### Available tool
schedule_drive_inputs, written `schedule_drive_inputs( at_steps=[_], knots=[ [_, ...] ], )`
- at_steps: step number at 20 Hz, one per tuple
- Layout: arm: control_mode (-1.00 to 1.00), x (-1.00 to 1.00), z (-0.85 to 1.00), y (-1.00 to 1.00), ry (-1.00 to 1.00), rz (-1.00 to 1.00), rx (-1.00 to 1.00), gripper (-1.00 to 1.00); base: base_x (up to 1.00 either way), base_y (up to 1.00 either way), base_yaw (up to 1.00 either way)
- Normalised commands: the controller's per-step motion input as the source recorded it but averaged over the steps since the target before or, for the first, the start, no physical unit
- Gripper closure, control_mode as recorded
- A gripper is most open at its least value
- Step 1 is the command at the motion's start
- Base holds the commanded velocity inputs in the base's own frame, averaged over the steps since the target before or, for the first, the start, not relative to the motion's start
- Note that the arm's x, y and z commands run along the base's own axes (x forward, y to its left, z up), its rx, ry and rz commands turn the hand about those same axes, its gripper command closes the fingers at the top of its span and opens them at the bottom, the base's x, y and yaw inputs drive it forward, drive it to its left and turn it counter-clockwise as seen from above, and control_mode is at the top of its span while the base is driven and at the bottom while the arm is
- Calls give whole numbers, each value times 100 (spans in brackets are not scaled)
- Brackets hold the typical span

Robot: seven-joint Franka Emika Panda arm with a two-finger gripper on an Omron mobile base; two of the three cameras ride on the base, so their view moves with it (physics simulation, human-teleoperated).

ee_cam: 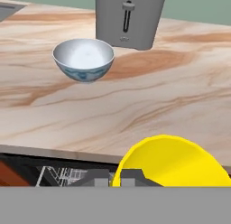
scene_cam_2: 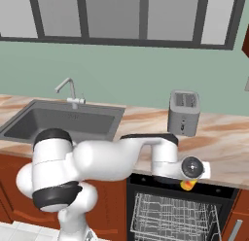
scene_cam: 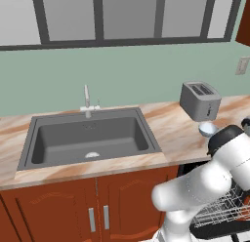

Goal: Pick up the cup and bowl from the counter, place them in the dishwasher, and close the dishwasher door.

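No readable text, label, brand or number appears anywhere.

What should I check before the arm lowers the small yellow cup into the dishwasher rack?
1. Grip on the small bright yellow cup: ok. The gripper is shut on its rim.
2. Cup past the edge of the pinkish-beige marble counter: ok. In the right base view the cup hangs just in front of the counter edge, above the open black dishwasher.
3. White wire rack pulled out below: ok.
4. Free slot directly under the cup: cannot tell.
5. Small round white bowl out of the way: ok. It sits on the counter in front of the grey toaster, not yet loaded.
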Motion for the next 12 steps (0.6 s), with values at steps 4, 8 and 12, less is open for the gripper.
schedule_drive_inputs(
  at_steps=[4,8,12],
  knots=[
    [-100,-1,-33,6,0,0,0,100,0,0,0],
    [-100,0,-36,6,0,0,0,100,0,0,0],
    [-100,-2,-35,6,0,0,0,100,0,0,0]
  ],
)
